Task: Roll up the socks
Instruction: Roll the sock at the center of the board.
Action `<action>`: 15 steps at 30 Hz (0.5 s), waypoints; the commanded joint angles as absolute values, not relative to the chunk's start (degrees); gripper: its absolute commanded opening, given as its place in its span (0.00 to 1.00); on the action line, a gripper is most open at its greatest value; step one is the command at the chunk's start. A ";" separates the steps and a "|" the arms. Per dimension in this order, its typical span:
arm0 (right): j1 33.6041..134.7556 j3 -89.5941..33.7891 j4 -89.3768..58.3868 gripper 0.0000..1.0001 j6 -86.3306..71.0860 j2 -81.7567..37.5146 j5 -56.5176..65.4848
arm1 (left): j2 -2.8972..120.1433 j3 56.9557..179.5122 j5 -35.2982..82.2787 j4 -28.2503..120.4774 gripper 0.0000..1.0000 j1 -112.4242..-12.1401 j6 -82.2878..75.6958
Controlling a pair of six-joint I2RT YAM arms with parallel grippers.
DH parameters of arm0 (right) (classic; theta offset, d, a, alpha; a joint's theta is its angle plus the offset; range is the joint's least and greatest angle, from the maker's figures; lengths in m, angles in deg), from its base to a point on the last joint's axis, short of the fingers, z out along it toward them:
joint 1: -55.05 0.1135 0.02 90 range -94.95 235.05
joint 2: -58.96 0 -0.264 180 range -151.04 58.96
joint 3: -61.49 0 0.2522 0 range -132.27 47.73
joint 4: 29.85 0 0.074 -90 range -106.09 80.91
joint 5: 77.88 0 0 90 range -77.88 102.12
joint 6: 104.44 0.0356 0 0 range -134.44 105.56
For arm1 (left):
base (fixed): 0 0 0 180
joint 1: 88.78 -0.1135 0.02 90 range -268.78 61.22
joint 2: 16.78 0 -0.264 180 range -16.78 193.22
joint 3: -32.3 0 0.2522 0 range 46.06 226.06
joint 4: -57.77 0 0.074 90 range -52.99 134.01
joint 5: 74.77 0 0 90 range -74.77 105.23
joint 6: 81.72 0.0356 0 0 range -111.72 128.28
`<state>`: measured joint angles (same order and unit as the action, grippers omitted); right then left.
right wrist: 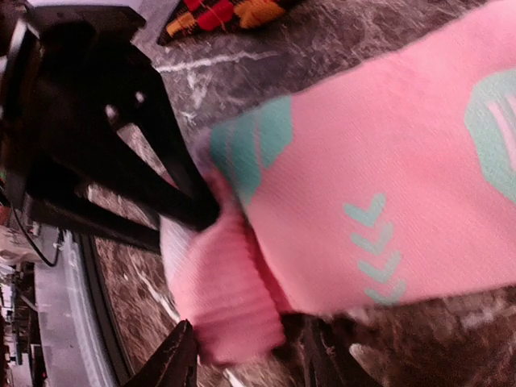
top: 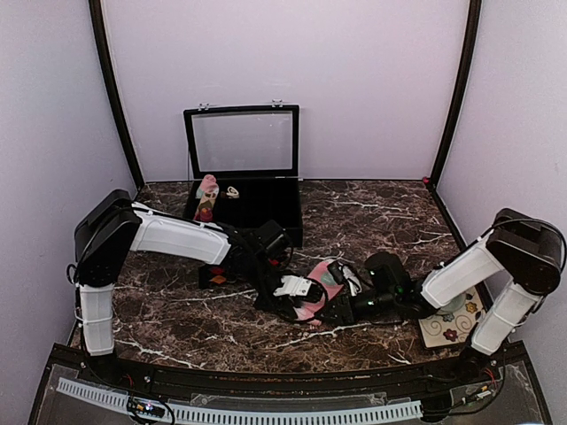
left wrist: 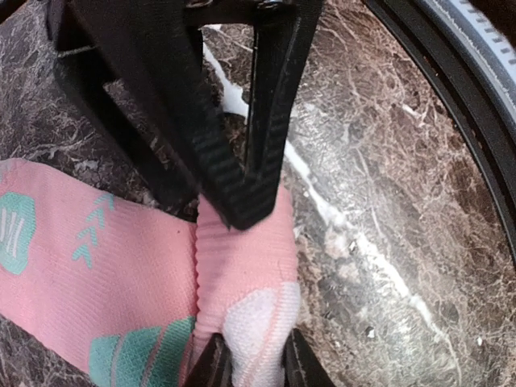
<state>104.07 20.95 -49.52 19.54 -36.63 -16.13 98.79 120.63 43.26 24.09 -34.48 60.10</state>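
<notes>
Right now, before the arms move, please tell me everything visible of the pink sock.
The pink sock is soft knit fabric with pale teal chevrons and leaf shapes, a white patch and a ribbed end. It lies partly folded on the dark marble table, near its middle, between both arms. The left gripper pinches its folded white-and-pink end; the right gripper stands open around the ribbed end. The rest looks flat.
</notes>
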 commanded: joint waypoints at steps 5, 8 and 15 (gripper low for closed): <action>107.37 28.64 -40.10 0.46 10.96 -22.10 2.18 | 106.54 123.69 52.17 3.65 0.19 -35.48 54.79; 112.53 29.77 -39.55 0.45 6.07 -16.76 9.63 | 107.44 125.26 54.68 1.61 0.20 -36.02 51.83; 122.13 30.22 -39.23 0.43 -3.75 -11.90 15.34 | 111.02 128.07 57.09 -0.14 0.20 -36.43 41.93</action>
<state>118.21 29.45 -38.77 3.58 -12.65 10.04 105.95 129.59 58.60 9.42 -36.55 49.54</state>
